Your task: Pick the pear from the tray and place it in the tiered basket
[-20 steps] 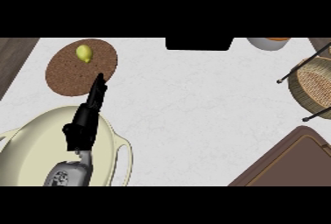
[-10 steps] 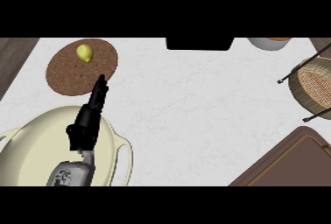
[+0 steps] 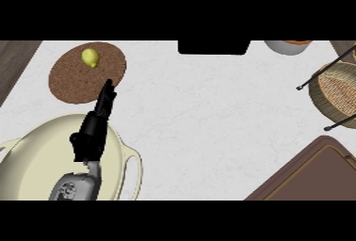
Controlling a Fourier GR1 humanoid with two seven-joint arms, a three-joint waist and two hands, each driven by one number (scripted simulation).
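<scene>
White bench: left robot hand [image 3: 97, 123] is held over the cream dish [image 3: 42, 155], fingers straight, tips reaching the cork tray [image 3: 73, 82]. Pear [image 3: 90, 57] lies on tray, untouched. Pose unchanged from earlier frame

A large cream casserole dish [image 3: 42, 155] with side handles sits at the lower left of the pale marbled tabletop [image 3: 208, 117]. A dark brown cutting board [image 3: 313, 176] fills the lower right corner. A white bowl [image 3: 287, 46] peeks in at the top edge.
</scene>
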